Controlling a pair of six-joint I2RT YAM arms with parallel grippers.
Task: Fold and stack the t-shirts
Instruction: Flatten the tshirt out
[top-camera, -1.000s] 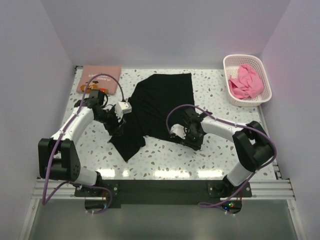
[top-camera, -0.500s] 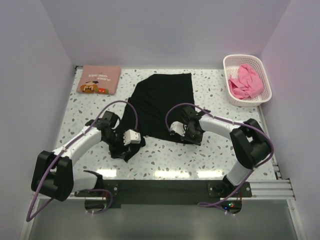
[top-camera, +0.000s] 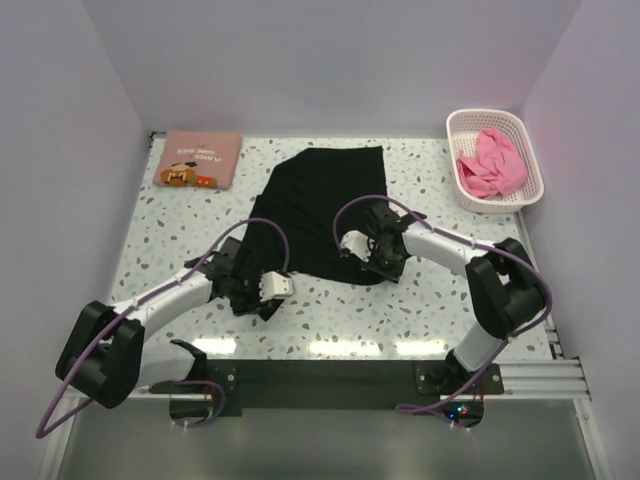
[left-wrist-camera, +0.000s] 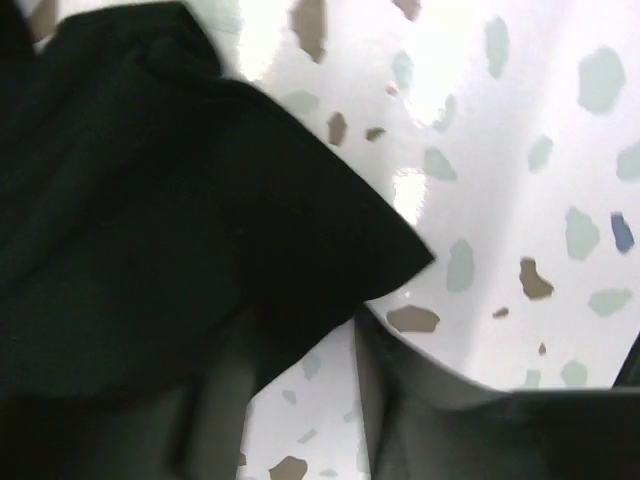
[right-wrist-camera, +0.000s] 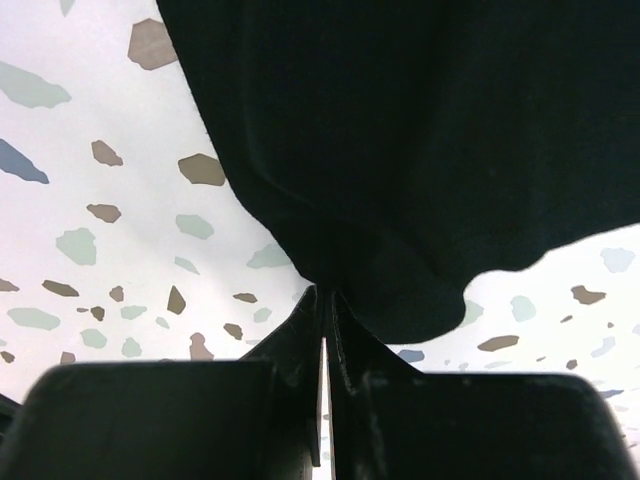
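The plain black t-shirt (top-camera: 322, 200) lies spread on the middle of the table. My right gripper (top-camera: 366, 262) is shut on its near hem; in the right wrist view the shut gripper (right-wrist-camera: 325, 292) pinches the black cloth (right-wrist-camera: 420, 130). My left gripper (top-camera: 257, 299) is at the shirt's near-left corner. In the left wrist view that gripper (left-wrist-camera: 300, 335) is open, low over the table, with the black corner (left-wrist-camera: 200, 230) lying under its fingertips (left-wrist-camera: 215, 400). The salmon-pink printed t-shirt (top-camera: 201, 158) lies folded at the back left. The bright pink t-shirt (top-camera: 490, 163) is bunched in the basket.
The white-and-pink lattice basket (top-camera: 528, 143) stands at the back right, near the right wall. Walls close in the table on the left, back and right. Purple cables loop over both arms.
My left arm has swung from the shirt's left side toward the front, down to its near-left corner. My right gripper has shifted slightly back.
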